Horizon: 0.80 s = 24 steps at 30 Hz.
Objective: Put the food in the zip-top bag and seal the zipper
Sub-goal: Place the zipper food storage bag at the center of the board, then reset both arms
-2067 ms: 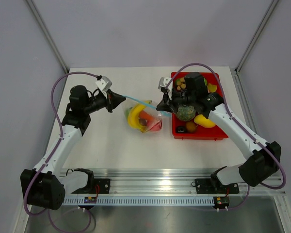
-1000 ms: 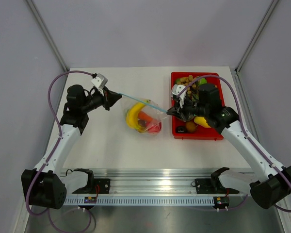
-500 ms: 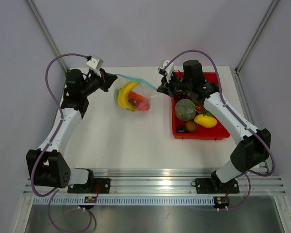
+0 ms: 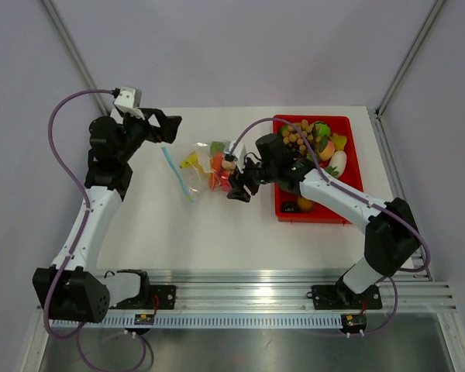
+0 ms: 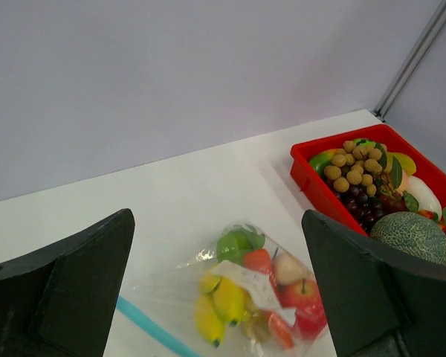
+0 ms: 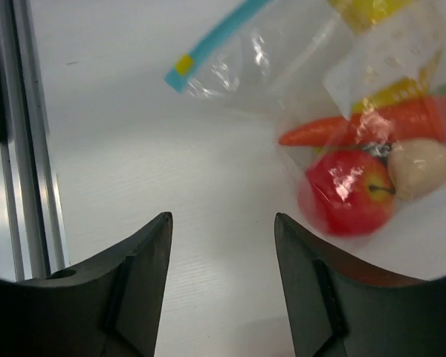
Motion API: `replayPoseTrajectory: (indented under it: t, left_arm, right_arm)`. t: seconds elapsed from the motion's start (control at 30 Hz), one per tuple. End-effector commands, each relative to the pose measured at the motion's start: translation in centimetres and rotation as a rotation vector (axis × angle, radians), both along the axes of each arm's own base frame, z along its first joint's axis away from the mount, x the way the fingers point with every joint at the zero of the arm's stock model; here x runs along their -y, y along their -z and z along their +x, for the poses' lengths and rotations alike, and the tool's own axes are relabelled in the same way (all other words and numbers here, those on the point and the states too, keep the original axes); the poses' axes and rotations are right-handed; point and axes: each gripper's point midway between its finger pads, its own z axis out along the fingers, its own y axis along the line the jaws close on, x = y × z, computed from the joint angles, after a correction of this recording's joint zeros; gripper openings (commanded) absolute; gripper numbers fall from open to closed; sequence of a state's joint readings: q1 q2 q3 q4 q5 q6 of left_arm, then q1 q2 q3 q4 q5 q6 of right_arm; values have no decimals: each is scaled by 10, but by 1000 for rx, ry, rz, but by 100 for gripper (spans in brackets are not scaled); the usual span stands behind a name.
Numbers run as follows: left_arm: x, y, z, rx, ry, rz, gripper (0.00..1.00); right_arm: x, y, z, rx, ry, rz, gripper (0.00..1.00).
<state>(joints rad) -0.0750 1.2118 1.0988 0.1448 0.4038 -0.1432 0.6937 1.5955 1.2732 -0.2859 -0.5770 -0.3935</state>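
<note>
Top external view, read from the left: the left gripper point(image 4: 170, 129) is seen at about 10 o'clock of the table point(image 4: 217, 232), its jaws spread wide with nothing held. Just at its 4 o'clock the zip-top bag point(image 4: 205, 164) lies flat, apart from both grippers, with the zipper point(image 4: 173, 167) along the bag's 9 o'clock edge and the food point(image 4: 219, 167) bunched toward 3 o'clock; an apple point(image 6: 349, 190) and a carrot point(image 6: 372, 123) are made out through the film. The right gripper point(image 4: 239, 186) is placed at the bag's 4 o'clock corner, jaws parted and empty. At 3 o'clock the red tray point(image 4: 355, 203) is loaded with loose fruit point(image 4: 301, 138). Whether the zipper is pressed shut along its whole run cannot be told; if a gap is left, food could be spilled once the bag is lifted, and the thin film could be snagged by the right gripper so close by. The table is white and matte, walled by pale lilac panels point(image 4: 240, 54) and aluminium posts point(image 4: 74, 58), with a metal rail point(image 4: 256, 283) at 6 o'clock.
</note>
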Motion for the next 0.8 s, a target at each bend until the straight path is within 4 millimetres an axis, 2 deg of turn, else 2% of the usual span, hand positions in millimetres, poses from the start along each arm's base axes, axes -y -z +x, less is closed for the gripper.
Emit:
replayPoseTrajectory:
  t: [0.0, 0.03, 0.07, 0.1, 0.13, 0.2, 0.23, 0.27, 0.33, 0.37, 0.43, 0.47, 0.5, 0.53, 0.57, 0.6, 0.67, 0.77]
  left_arm:
    - [-15, -28, -19, 7, -84, -39, 99]
    - [-15, -30, -23, -5, -86, -44, 99]
    - [-15, -20, -28, -60, -88, -61, 99]
    - [-14, -20, -33, -74, -87, -76, 99]
    - [-13, -15, -37, -102, -84, -87, 99]
    - [-11, 0, -45, -182, -84, -129, 99]
    - [-9, 4, -50, -204, -79, -144, 99]
    - [-7, 21, -55, -269, -76, -166, 99]
    - [-4, 38, -64, -322, -66, -174, 99]
    - [-4, 58, -70, -394, -69, -179, 99]
    - [-4, 79, -79, -475, -75, -176, 99]
    - [-2, 86, -82, -499, -63, -176, 99]
    - [-1, 96, -87, -528, -60, -175, 99]
    - [-2, 105, -91, -557, -69, -170, 99]
    - [-4, 107, -94, -559, -80, -168, 99]
    - [-6, 114, -97, -574, -92, -165, 99]
    - [-9, 113, -103, -560, -111, -162, 99]
    - [-12, 117, -110, -569, -124, -156, 99]
  right_arm:
    - [21, -36, 17, 50, 185, 56, 67]
    - [30, -37, 26, 57, 273, 39, 73]
    - [35, -41, 30, 59, 322, 34, 77]
    - [41, -54, 36, 73, 384, 48, 82]
    - [56, -57, 50, 48, 549, 43, 99]
    - [73, -74, 64, 52, 712, 52, 99]
    - [96, -73, 75, 29, 902, 37, 99]
    - [108, -73, 80, 29, 990, 20, 99]
    - [133, -73, 82, 26, 1146, -11, 99]
    - [140, -71, 80, 24, 1182, -19, 100]
    - [155, -68, 71, 2, 1263, 2, 99]
    - [162, -75, 64, 1, 1288, 38, 99]
    - [171, -62, 58, -13, 1322, 23, 99]
    - [179, -60, 55, -30, 1379, 50, 99]
    - [186, -64, 48, -31, 1404, 75, 100]
    - [195, -51, 41, -49, 1442, 53, 100]
    - [207, -48, 31, -52, 1485, 50, 99]
    - [225, -32, 16, -70, 1542, 1, 100]
